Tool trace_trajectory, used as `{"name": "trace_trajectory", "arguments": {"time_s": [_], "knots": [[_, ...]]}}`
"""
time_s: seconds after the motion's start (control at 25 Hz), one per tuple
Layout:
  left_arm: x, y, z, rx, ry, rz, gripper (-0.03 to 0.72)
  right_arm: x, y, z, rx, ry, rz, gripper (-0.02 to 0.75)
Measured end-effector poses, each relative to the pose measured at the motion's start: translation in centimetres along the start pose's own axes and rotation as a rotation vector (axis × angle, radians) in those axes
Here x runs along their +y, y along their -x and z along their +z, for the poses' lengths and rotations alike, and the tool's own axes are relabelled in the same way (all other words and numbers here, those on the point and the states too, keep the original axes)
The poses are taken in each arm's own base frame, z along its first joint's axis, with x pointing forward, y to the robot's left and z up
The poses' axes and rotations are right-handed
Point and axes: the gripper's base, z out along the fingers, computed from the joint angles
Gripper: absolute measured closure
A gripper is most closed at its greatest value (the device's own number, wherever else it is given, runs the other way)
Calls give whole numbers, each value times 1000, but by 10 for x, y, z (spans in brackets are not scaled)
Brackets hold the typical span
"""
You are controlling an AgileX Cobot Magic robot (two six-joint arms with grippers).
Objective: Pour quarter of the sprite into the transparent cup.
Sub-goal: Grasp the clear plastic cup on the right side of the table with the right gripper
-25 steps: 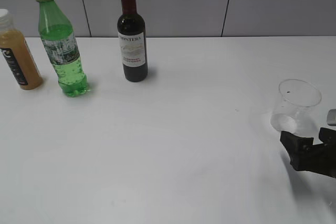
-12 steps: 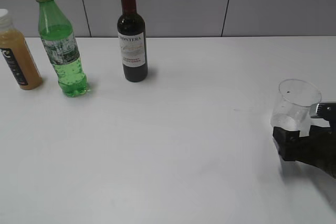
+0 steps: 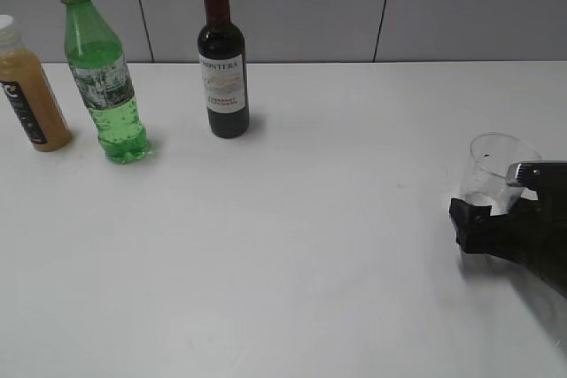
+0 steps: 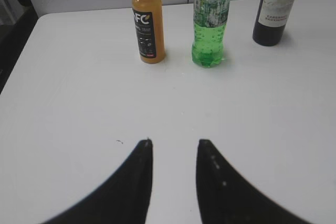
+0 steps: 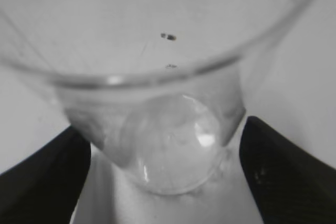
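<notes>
Right end effector [image 3: 485, 219] straddles transparent cup [image 3: 498, 174] base, fingers spread, not yet clamped, likely to steady cup for pouring. Left end effector [image 4: 173, 148] empty, parted, facing sprite [image 3: 104, 77] standing far-left on bench [image 3: 292, 219].

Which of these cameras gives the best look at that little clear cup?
The right wrist view: the transparent cup fills the picture, its base between the two dark jaws. The exterior view shows the cup small at the table's right edge, its lower part hidden behind the right gripper. The left wrist view does not show it.
</notes>
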Motion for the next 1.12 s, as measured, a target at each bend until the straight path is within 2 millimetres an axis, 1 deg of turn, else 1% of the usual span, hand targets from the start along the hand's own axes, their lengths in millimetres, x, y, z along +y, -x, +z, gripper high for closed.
{"name": "trace_trajectory", "arguments": {"time_s": [0.24,0.44,0.64,0.76,0.88,0.96,1.12], "knots": [[0,0,0,0,0,-1,461,1,1,14,-32,1,-1,48],[0,0,0,0,0,-1,461,1,2,21,-51,2,-3,49],[0,0,0,0,0,-1,461,2,5,28,-68,4,-2,69],[0,0,0,0,0,-1,461,2,6,30,-69,4,-2,105],[0,0,0,0,0,-1,461,2,5,31,-66,3,-1,174],[0,0,0,0,0,-1,461,2,6,31,-67,3,-1,202],[0,0,0,0,0,-1,460,4,6,31,-66,27,-10,206]]}}
